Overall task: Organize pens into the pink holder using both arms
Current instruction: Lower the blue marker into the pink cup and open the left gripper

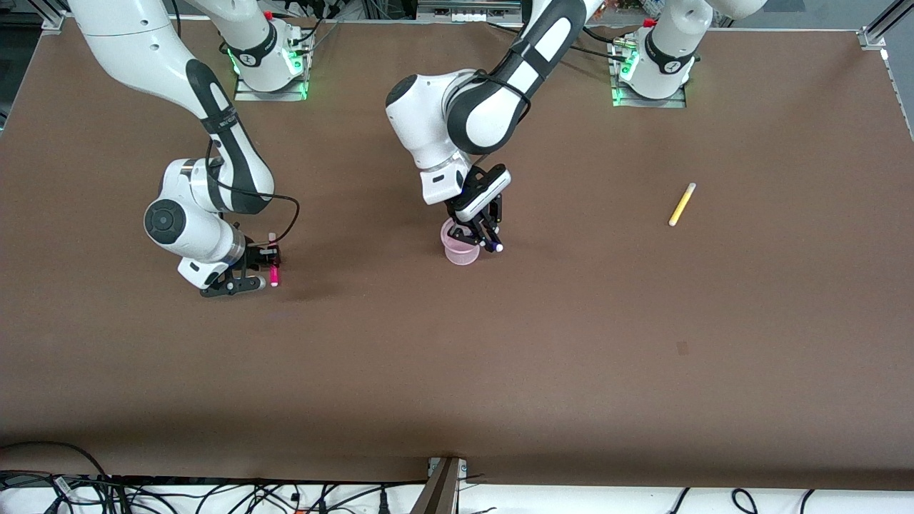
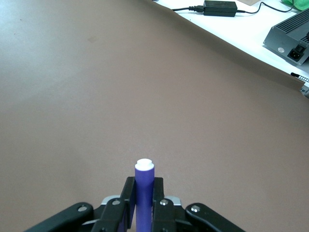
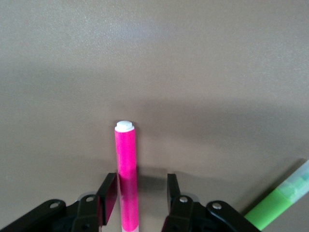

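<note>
Four pens: left gripper [image 1: 484, 239] clamps purple [image 2: 144, 193] over the holder [image 1: 459, 250]; right gripper [image 1: 265, 275], open, straddles pink [image 3: 125, 174]; yellow [image 1: 682, 204] lies apart; green [image 3: 280, 203] is cut off, perhaps under the arm.

Brown matte covering [image 1: 457, 371] spans the bench, evenly lit. Aluminium frame rails [image 1: 880, 27] at the corners. White floor strip [image 1: 643, 500] along the near edge, strewn with black cables [image 1: 214, 496]. Black power adapter [image 2: 219, 7] and grey electronics box [image 2: 289, 41] off the bench edge.

Purple pen [image 2: 144, 193] is showing a white tip, pink pen [image 3: 125, 174] likewise. Yellow pen [image 1: 682, 204] is lying on the plain brown table [image 1: 571, 357]. Green pen [image 3: 277, 203] is showing lime. Cup [image 1: 458, 251] is looking pale translucent pink. Both grippers black.
</note>
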